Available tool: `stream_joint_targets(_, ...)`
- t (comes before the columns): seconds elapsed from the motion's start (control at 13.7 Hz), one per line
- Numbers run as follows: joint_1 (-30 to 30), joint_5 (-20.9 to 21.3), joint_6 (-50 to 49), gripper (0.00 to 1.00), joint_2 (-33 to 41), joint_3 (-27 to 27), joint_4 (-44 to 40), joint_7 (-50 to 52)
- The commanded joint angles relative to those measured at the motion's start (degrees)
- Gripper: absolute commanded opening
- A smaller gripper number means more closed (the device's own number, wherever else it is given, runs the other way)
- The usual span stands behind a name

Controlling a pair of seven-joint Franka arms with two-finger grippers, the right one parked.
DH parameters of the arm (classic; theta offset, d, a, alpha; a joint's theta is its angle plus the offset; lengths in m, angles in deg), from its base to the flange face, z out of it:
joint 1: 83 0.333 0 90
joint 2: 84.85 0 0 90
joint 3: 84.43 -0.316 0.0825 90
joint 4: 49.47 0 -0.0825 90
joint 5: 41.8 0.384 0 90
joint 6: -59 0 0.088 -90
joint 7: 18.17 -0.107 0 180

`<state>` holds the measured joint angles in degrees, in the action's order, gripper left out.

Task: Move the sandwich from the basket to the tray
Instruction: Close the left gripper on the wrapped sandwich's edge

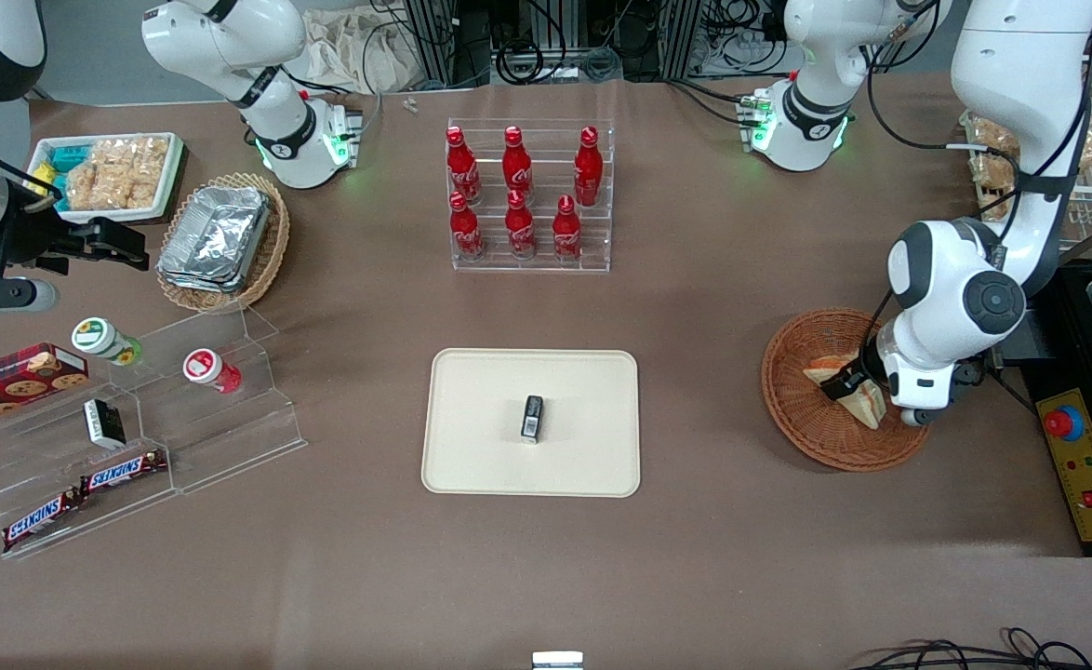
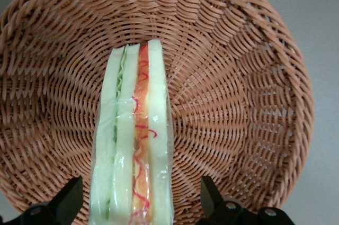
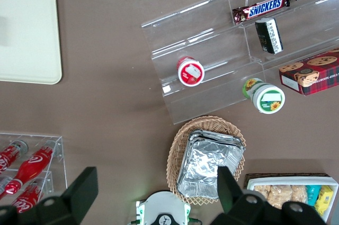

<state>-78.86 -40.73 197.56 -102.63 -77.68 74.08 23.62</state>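
The sandwich [image 2: 132, 145], a wrapped wedge of pale bread with green and red-orange filling, stands on edge in the reddish-brown wicker basket [image 2: 238, 103]. My left gripper [image 2: 140, 188] is open and low over it, one finger on each side of the wedge. A gap shows between the bread and one fingertip [image 2: 209, 190]. In the front view the gripper [image 1: 848, 383] sits inside the basket [image 1: 802, 419] over the sandwich [image 1: 872, 402], toward the working arm's end of the table. The cream-beige tray [image 1: 472, 447] lies mid-table, nearer the front camera than the bottle rack.
A small black packet [image 1: 532, 417] lies on the tray. A clear rack of red bottles [image 1: 527, 195] stands mid-table. Toward the parked arm's end are a clear stepped shelf [image 1: 183, 419] with snacks and a tan basket of foil containers [image 1: 220, 240]. A yellow button box [image 1: 1081, 461] sits beside the basket.
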Motion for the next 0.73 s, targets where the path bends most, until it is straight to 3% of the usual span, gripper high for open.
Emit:
stream_joint_targets(0.0,0.25,4.02,1.54,0.78,-0.77,0.02,0.38,2.16)
stream_joint_targets(0.29,0.69,4.21,1.63,0.00,-0.51,-0.33,0.03,2.25)
stream_joint_targets(0.66,0.69,4.12,-0.73,0.00,0.46,-0.15,-4.27,3.13)
